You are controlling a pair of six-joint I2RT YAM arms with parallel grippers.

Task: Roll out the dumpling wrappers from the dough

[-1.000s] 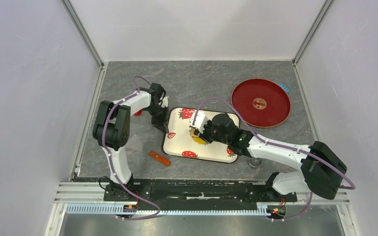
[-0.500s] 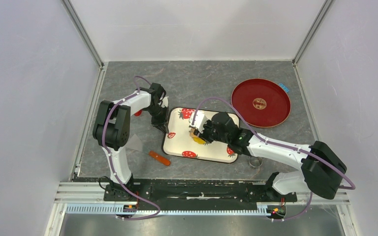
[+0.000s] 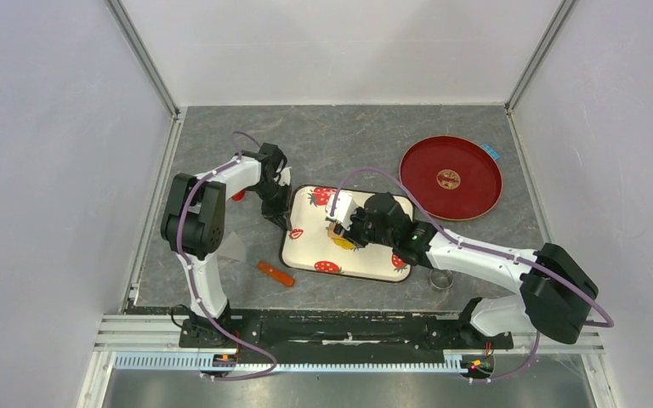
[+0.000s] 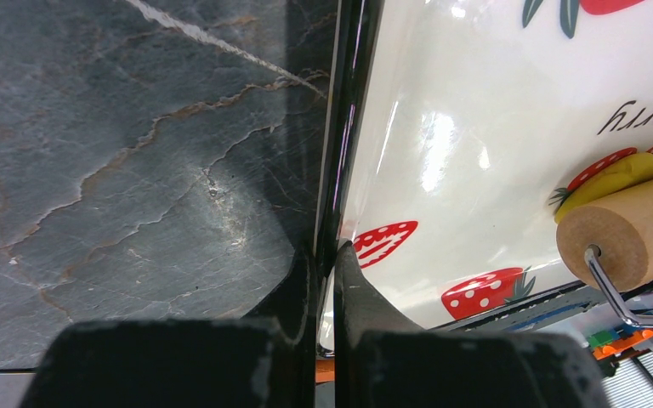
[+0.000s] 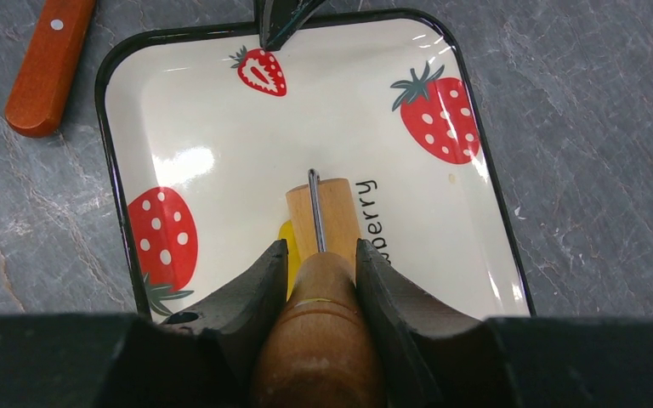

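Grey marbled stone forms the table (image 3: 221, 144), closed in by pale walls. Near its middle lies a cream rectangular enamel tray (image 3: 366, 265) with a black rim and red strawberry prints.

The left fingers (image 4: 304, 276) are pressed together on the tray's thin black rim at its left edge. One finger is outside over the stone and the other is inside on the cream face, beside a small strawberry print.

The right fingers (image 5: 269, 270) are clamped on the rounded wooden handle (image 5: 319, 340) of a tan wooden roller (image 5: 323, 208), one finger on each side. A bent metal wire runs from the handle along the drum to its end. The drum lies on the tray's floor near the middle, next to the printed word "berry".

The dough (image 4: 619, 168), a bright-yellow soft flattened patch, sits under the drum. The left wrist view shows it sticking out past the drum against a strawberry print. The right wrist view shows only a yellow strip along the drum's left side. How far it spreads beneath the roller is hidden.

An orange-brown wooden-handled tool (image 3: 275, 273) lies on the table near the tray's near left corner, apart from it. A round dark-red plate (image 3: 425, 174) sits toward the far right, well apart from the tray. A small metal ring (image 3: 440, 279) lies just off the tray's near right corner, partly hidden by the right arm.
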